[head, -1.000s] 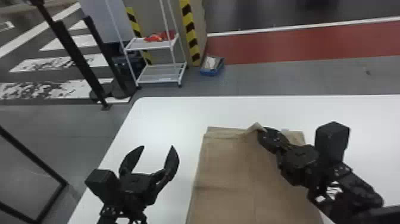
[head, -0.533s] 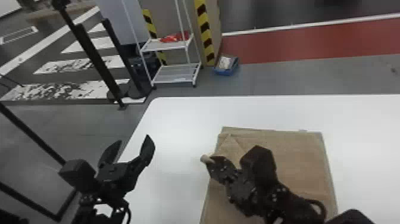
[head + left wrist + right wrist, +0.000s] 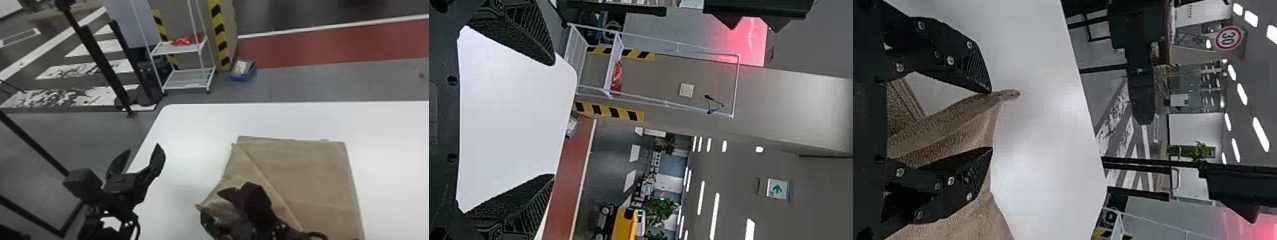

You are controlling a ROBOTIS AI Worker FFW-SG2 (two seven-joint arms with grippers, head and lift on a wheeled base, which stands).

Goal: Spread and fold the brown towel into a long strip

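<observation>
The right claw (image 3: 990,120) gapes around a loose ridge of brown towel (image 3: 319,178), unclamped — likely so the slanting flap can settle on the white table (image 3: 287,119). The left claw (image 3: 143,146), wide open, holds nothing.

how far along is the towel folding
Done so far: the towel lies mostly flat on the table. In hand: its left side slants and bunches, with cloth between the right claw's parted jaws. Remaining: probably straightening that side, then folding, as the towel is wide, no long strip. The left claw is open, empty.
</observation>
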